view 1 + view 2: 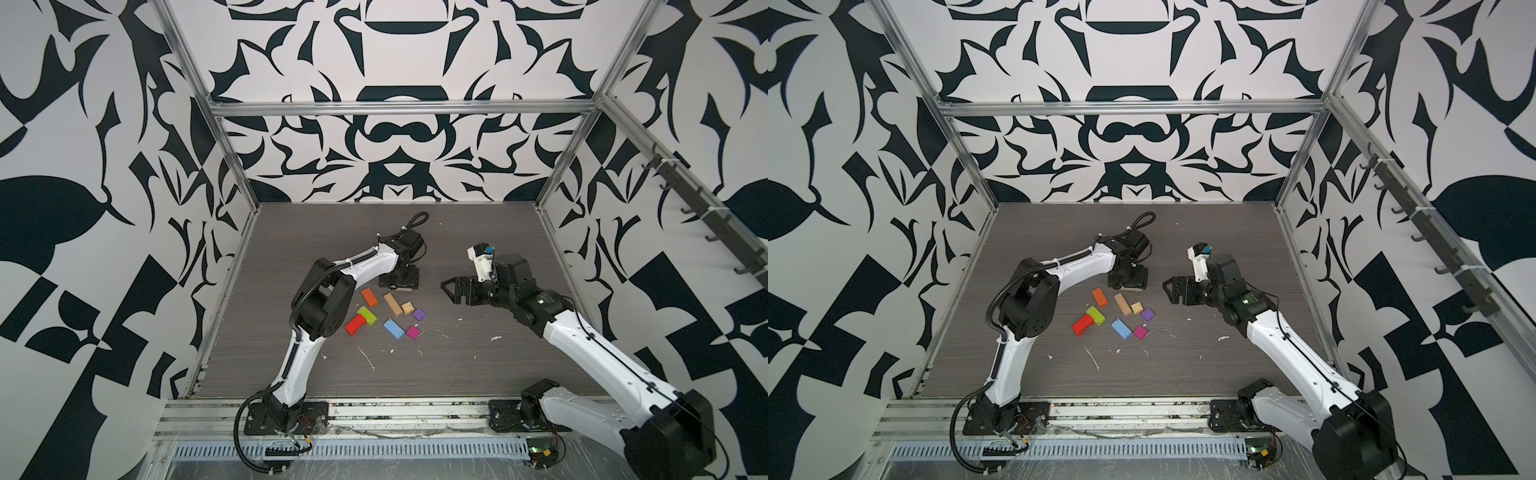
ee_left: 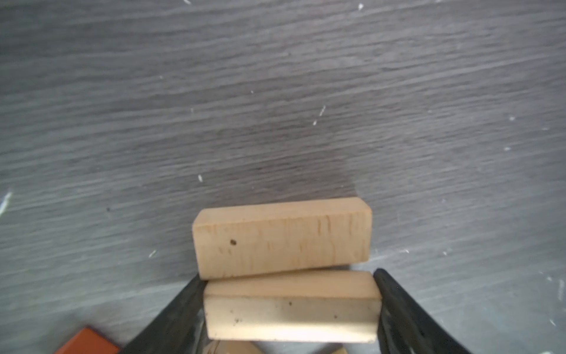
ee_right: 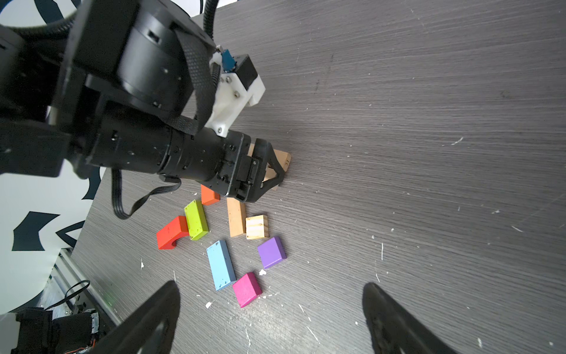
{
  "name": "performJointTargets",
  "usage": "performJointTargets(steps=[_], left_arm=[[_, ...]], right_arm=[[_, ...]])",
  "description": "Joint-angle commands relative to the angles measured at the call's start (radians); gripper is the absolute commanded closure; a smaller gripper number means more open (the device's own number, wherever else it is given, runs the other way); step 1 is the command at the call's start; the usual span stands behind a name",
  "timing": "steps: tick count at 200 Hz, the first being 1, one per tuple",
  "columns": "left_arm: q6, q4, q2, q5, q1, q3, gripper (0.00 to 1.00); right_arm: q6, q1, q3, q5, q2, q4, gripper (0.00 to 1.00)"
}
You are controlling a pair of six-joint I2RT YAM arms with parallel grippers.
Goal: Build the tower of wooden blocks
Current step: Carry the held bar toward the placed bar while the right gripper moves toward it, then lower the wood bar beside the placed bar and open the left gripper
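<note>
We pinch a plain tan wooden oblong (image 2: 291,309) endwise in the left fingers (image 2: 174,321) — its long side runs alongside a second tan oblong (image 2: 281,236); right fingers (image 3: 395,321) spread, farther off.

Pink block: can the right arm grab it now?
Probably yes. The right gripper is open and empty, nothing lies over the pink block, though the blue block sits very close beside it.

Ten wood blocks (image 3: 235,220): four plain tan, six coloured.
</note>
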Motion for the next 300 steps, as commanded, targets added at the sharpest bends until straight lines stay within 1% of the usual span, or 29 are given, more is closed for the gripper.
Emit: performJointTargets(steps=[1,76,109,177,208,240,253,256,262,300], left_arm=[[-0.018,-0.048,0.024,-0.025,-0.006,0.025,0.44],[-0.026,-0.064,0.044,-0.051,-0.007,0.034,0.43],[-0.03,-0.062,0.049,-0.049,-0.007,0.032,0.35],[-0.038,-0.057,0.046,-0.055,-0.011,0.023,0.27],[-0.046,-0.059,0.044,-0.055,-0.011,0.02,0.2],[-0.051,-0.06,0.034,-0.053,-0.011,0.018,0.16],[-0.051,-0.06,0.029,-0.052,-0.011,0.017,0.16],[-0.051,-0.06,0.028,-0.052,-0.011,0.017,0.12],[-0.051,-0.06,0.026,-0.052,-0.011,0.016,0.11],[-0.053,-0.062,0.015,-0.052,-0.011,0.009,0.08]], right_arm=[[-0.001,0.005,0.012,0.009,-0.008,0.023,0.04],[-0.002,0.005,0.009,0.011,-0.01,0.02,0.04],[-0.002,0.005,0.009,0.009,-0.005,0.021,0.04],[-0.001,0.006,0.01,0.008,-0.007,0.017,0.04],[-0.003,0.005,0.01,0.008,-0.007,0.017,0.04],[-0.003,0.005,0.01,0.008,-0.005,0.015,0.04],[-0.004,0.005,0.01,0.008,-0.004,0.015,0.04],[-0.004,0.007,0.01,0.007,-0.003,0.015,0.04],[-0.003,0.005,0.011,0.006,-0.002,0.015,0.04],[-0.003,0.005,0.018,0.002,0.007,0.017,0.04]])
